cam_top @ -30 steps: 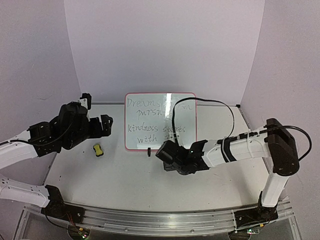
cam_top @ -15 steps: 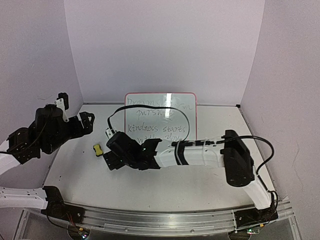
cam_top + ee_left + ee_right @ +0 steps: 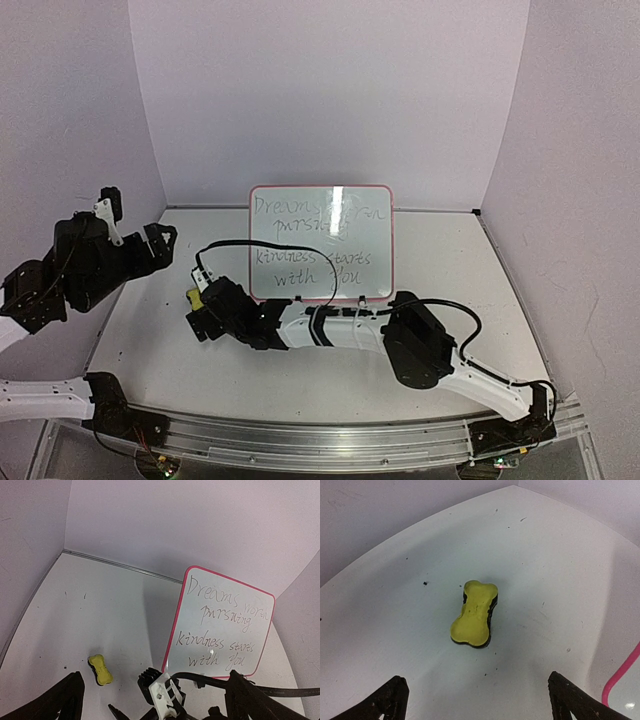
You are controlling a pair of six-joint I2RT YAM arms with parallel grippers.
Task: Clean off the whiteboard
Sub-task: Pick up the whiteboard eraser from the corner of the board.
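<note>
Whiteboard stands unmoved at the worktop's far middle, writing intact. Right arm has swung left, stretched low; its jaws, now wide and empty, face the yellow block. Left arm, pulled back left, holds its jaws wide and empty.

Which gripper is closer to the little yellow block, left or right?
Right. The right gripper is open just short of the yellow block, not touching; the left gripper hangs farther off to its left.
</note>
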